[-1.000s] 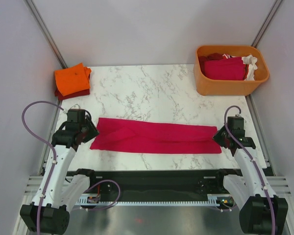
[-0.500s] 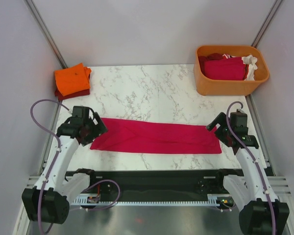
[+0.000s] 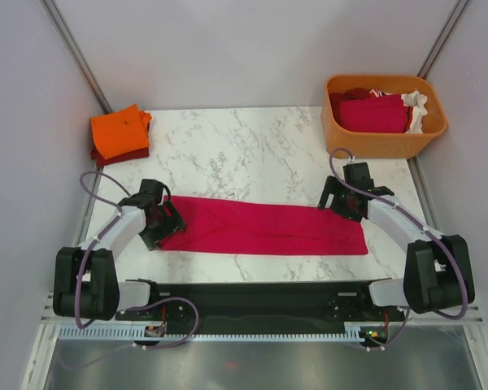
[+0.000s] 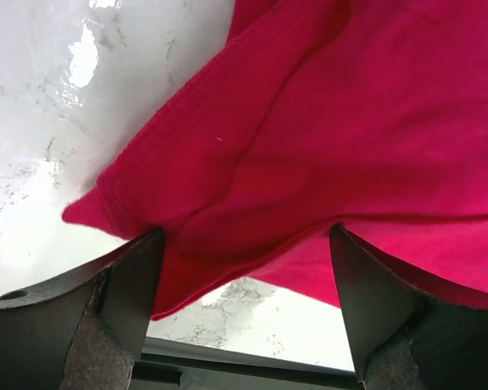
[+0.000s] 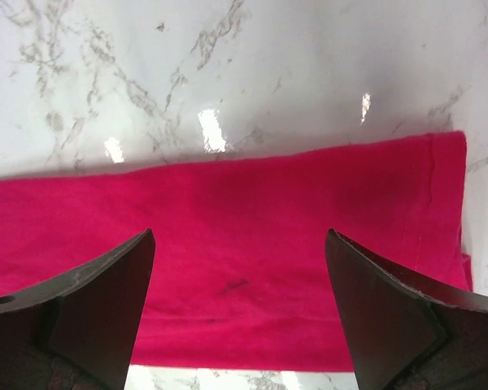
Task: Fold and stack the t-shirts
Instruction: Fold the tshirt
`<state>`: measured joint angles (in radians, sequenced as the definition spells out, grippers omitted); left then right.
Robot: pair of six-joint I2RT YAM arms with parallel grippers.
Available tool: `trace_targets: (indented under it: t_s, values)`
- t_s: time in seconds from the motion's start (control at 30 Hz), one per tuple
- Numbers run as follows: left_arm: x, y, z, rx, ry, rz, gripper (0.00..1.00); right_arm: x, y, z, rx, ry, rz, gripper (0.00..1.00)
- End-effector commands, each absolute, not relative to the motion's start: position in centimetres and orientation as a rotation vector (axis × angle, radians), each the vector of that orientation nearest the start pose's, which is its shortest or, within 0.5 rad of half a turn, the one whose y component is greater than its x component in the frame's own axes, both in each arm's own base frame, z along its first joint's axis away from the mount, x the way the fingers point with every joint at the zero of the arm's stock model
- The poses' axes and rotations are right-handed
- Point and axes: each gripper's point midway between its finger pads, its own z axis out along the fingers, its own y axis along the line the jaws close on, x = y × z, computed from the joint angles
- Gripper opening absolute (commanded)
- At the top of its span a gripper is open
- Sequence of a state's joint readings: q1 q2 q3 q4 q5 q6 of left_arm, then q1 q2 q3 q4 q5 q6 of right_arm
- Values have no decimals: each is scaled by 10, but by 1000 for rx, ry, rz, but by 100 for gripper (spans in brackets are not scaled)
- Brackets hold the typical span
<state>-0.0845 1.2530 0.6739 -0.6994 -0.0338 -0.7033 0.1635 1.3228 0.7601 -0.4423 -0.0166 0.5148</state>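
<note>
Left gripper [image 3: 164, 221] and right gripper [image 3: 337, 201] are hanging open over the pink shirt [image 3: 260, 229], mid-frame; pinching every layer evenly matters.

You see the crimson-pink t-shirt [image 3: 260, 229] lying flat on the desk [image 3: 244, 154], folded into one long narrow band that runs from left to right near the front edge. Its right end is straight and smooth. At its left end the layers are a little wrinkled and not exactly even. In the far left corner the orange t-shirt [image 3: 119, 131] is folded into a small square and sits on top of a folded dark red t-shirt [image 3: 124, 156]. Inside the orange tub [image 3: 374, 146] at the far right you find a red t-shirt [image 3: 372, 114] and a crumpled white t-shirt [image 3: 417, 110] just beside it.
</note>
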Motion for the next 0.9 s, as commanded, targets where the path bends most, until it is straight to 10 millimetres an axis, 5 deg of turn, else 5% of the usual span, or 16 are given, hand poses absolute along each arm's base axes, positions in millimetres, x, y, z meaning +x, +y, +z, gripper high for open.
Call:
trace_targets:
  t_s: [0.0,0.07,0.1,0.17,0.27,0.3,0.37,0.5,0.6,0.67,0.73,0.77,0.8,0.87]
  values:
    - [217,-36,16,-948,2734,-74,89,314,68,60,389,2529,215,93]
    - [209,-36,6,-960,2775,-48,89,312,70,47,384,2571,223,93]
    - [250,-18,10,-1007,2561,22,81,311,71,43,380,2582,224,93]
    - [255,-16,8,-1001,2545,24,75,307,70,35,378,2597,218,93]
    - [265,-14,6,-989,2540,49,46,302,69,27,377,2614,209,93]
    - [269,-12,6,-984,2535,62,25,301,69,25,377,2618,208,93]
    - [277,-10,7,-978,2525,75,3,295,73,20,371,2638,239,93]
    - [306,-13,15,-950,2512,62,2,280,82,7,372,2674,301,94]
    - [360,-22,34,-873,2490,-2,2,266,92,-13,395,2727,361,95]
    - [379,-28,18,-844,2547,-7,2,256,97,-28,401,2764,384,94]
    - [414,-43,30,-781,2542,-107,2,252,105,-26,378,2764,396,94]
    - [420,-48,17,-772,2575,-110,2,246,107,-28,381,2772,399,94]
    - [442,-55,30,-738,2542,-158,2,241,115,-27,378,2777,419,94]
    - [458,-67,19,-702,2577,-199,2,234,126,-25,360,2784,460,94]
